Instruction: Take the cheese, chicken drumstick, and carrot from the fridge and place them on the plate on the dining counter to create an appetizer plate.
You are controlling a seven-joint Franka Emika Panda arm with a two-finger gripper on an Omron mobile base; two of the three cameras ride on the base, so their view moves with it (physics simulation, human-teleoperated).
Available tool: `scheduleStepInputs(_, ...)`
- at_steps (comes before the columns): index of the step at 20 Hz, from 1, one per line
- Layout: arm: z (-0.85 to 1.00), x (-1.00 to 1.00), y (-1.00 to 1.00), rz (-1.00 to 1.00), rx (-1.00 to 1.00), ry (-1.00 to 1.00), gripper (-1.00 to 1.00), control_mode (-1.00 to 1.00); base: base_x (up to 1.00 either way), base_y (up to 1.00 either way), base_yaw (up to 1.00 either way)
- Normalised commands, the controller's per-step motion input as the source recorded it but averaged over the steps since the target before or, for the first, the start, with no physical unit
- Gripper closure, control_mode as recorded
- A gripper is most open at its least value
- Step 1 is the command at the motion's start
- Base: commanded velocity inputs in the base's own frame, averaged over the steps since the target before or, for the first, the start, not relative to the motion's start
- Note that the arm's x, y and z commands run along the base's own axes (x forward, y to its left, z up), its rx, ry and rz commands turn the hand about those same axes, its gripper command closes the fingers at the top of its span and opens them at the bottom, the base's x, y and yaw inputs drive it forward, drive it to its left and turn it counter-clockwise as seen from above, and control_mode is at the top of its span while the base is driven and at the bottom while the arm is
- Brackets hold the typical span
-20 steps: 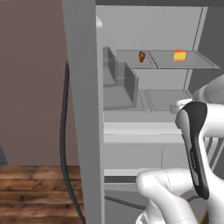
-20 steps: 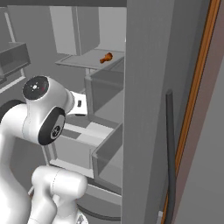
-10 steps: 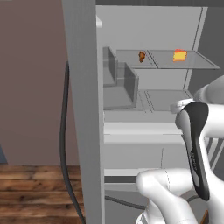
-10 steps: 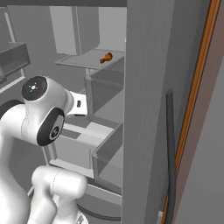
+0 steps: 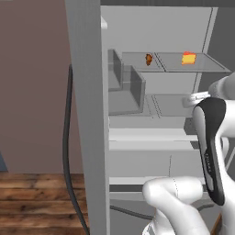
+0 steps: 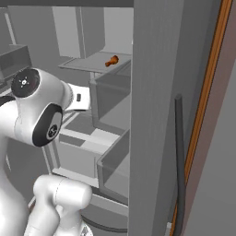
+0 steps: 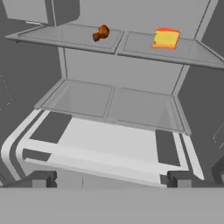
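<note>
Facing the fridge [image 7: 118, 70], open tool [image 7: 109, 180] below cheese [image 7: 166, 39], empty-jawed.

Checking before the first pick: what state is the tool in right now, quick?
Tool: open and empty, facing the fridge shelves, clear of the cheese and chicken drumstick.

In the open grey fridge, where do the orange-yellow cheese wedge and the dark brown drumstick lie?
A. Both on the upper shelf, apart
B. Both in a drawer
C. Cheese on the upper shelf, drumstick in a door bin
A: the orange-yellow cheese wedge and dark brown drumstick lie apart on the upper shelf.
</note>
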Motion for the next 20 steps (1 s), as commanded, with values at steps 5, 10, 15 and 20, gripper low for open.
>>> scheduleStepInputs(5, 0.27, 0.25, 0.03, 0.00, 0.00, 0.00, -1.00, -1.00, 0.00, 0.00, 0.00)
scheduleStepInputs(10, 0.01, 0.42, 0.07, 0.00, 0.02, -0.01, -1.00, -1.00, 0.00, 0.00, 0.00)
scheduleStepInputs(15, 0.00, 0.23, 0.16, 0.00, 0.02, -0.10, -1.00, -1.00, 0.00, 0.00, 0.00)
scheduleStepInputs(20, 0.00, 0.35, 0.16, 0.00, 0.06, -0.08, -1.00, -1.00, 0.00, 0.00, 0.00)
